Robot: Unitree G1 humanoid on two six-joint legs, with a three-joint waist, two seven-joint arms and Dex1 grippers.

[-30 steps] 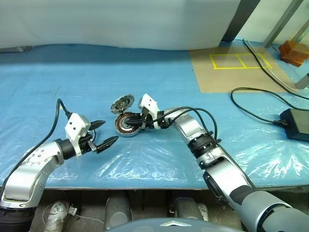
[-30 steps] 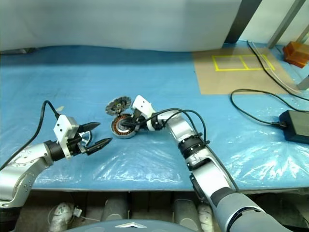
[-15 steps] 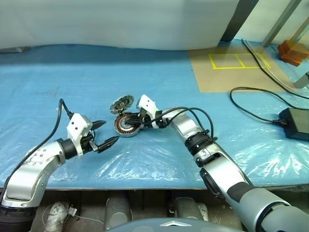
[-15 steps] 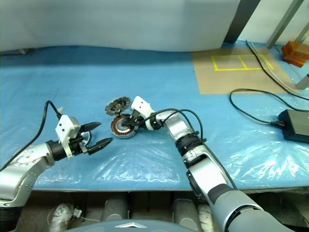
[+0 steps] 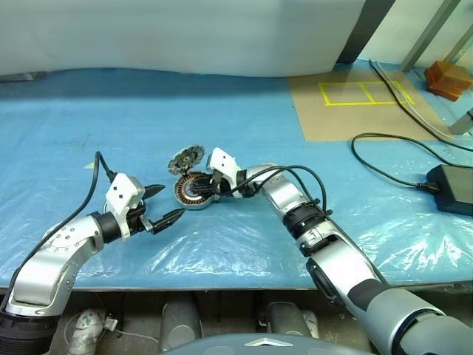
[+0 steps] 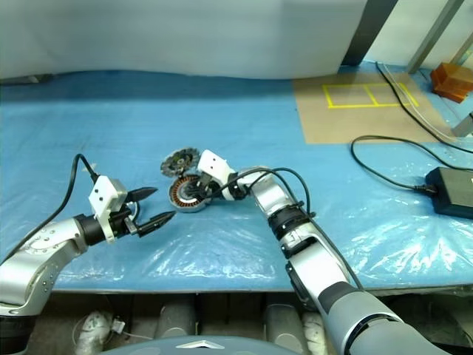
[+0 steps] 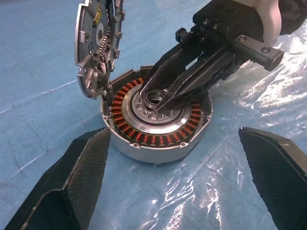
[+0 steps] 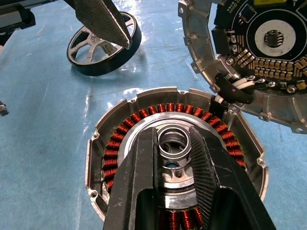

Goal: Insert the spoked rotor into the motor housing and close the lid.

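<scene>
The motor housing (image 5: 194, 191) lies open on the blue sheet, its copper windings (image 8: 120, 139) ringing a central hub. Its lid (image 5: 185, 158) stands tilted up from the far rim, circuit side facing the housing (image 7: 158, 139). My right gripper (image 5: 200, 185) reaches in from the right, and its two fingers (image 8: 144, 158) are shut on the hub ring. The spoked rotor (image 8: 100, 68) rests flat on the sheet just past the housing, under my left gripper's finger. That left gripper (image 5: 170, 202) hovers open a short way left of the housing, holding nothing.
Black cables and a power brick (image 5: 451, 188) lie on the right. A brown sheet with yellow tape squares (image 5: 355, 103) sits at the back right, orange blocks (image 5: 447, 78) beyond it. White cloth borders the back, and the table's front edge is close below the arms.
My right wrist has rolled slightly while its fingers stay on the hub. The left gripper has shifted slightly right, toward the housing; the housing and lid have kept their places.
</scene>
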